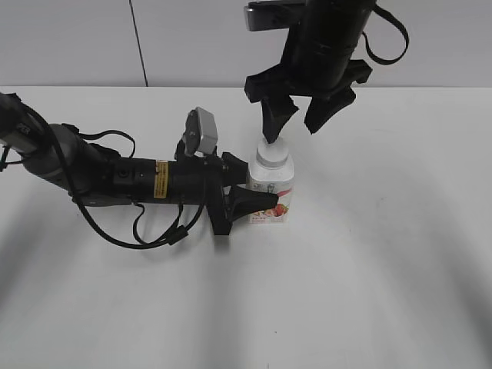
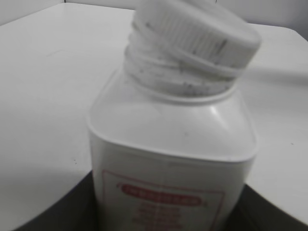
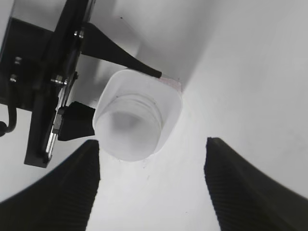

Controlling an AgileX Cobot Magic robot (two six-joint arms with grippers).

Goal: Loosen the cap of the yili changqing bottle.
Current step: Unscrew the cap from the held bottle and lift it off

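The yili changqing bottle (image 1: 273, 192) stands upright on the white table, white with a pink-red label. Its white ribbed cap (image 1: 273, 154) sits on the neck. My left gripper (image 1: 257, 201) comes in from the left and is shut on the bottle's body; in the left wrist view the bottle (image 2: 173, 163) fills the frame between the dark fingers, with the cap (image 2: 197, 33) above. My right gripper (image 1: 296, 117) hangs open just above and behind the cap, touching nothing. In the right wrist view the cap (image 3: 129, 131) lies below, between the open fingers (image 3: 151, 185).
The white table (image 1: 369, 269) spreads all round the bottle. A grey wall stands behind the table. The left arm and its cables lie across the table's left side (image 1: 115, 181).
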